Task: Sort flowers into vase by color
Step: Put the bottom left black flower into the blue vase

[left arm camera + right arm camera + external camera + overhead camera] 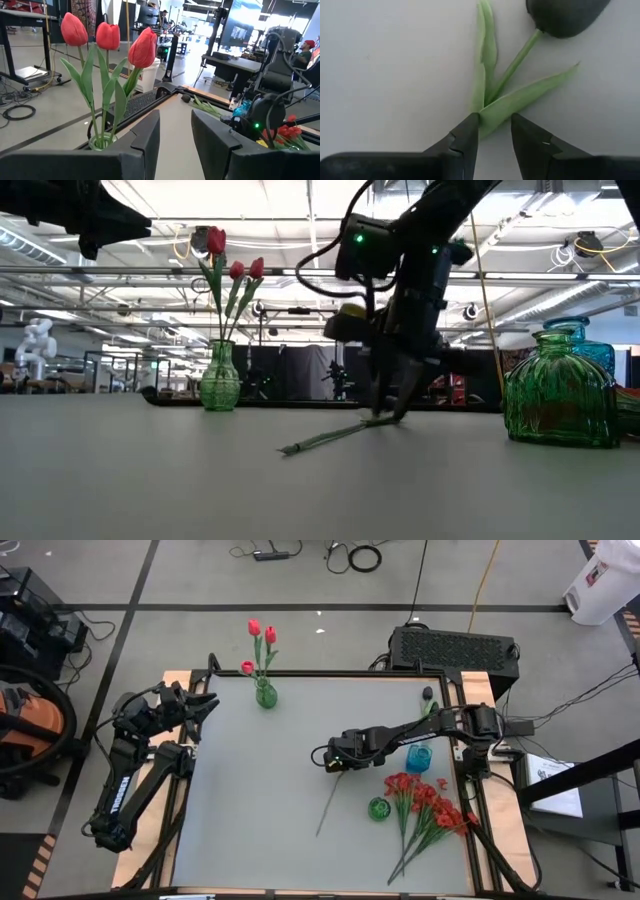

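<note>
the right gripper (334,759) is down near the middle of the grey table (270,800), its two dark fingers (467,135) straddling the green stem and leaves of a black tulip bud flower (512,97) that lies flat on the tabletop; the jaws are partly apart around the stem, and whether they pinch it cannot be told. in the high view the stem (328,808) runs from the gripper toward the near edge. three red-pink tulip buds (258,640) stand upright in a small green glass vase (265,695) at the far edge. a blue glass vase (418,756) and a round green glass vase (378,808) stand near the right edge, with a bushy bunch of small red blossoms (430,802) lying beside them. another black bud (427,693) lies at the far right corner. the left gripper (200,705) waits at the far left corner, jaws partly open on nothing.
</note>
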Controlling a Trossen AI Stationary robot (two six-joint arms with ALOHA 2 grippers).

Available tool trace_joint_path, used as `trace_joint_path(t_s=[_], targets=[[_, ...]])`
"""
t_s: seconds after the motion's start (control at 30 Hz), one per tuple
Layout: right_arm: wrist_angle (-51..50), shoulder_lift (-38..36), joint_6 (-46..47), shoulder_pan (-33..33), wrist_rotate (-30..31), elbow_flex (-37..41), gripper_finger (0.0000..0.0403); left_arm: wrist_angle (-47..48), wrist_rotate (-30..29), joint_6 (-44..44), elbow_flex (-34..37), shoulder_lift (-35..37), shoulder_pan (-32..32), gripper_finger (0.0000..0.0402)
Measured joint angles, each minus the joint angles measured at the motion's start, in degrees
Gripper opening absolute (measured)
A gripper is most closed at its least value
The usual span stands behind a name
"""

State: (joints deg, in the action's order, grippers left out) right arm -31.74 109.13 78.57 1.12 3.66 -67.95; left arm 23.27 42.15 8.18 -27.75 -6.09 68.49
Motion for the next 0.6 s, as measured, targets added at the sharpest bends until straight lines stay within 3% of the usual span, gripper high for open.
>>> trace_joint_path(t_s=[0.27, 0.6], targets=[[2.6, 1.3, -1.7, 0.2, -2.1, -0.1, 0.0102, 0.2, 0.3, 0.0, 0.0, 0.0, 0.0, 0.0118], [4.8, 1.5, -5.5, 0.4, -3.6, -0.1, 0.0006, 0.2, 0.5, 0.0, 0.0, 0.0, 0.0, 0.0118]])
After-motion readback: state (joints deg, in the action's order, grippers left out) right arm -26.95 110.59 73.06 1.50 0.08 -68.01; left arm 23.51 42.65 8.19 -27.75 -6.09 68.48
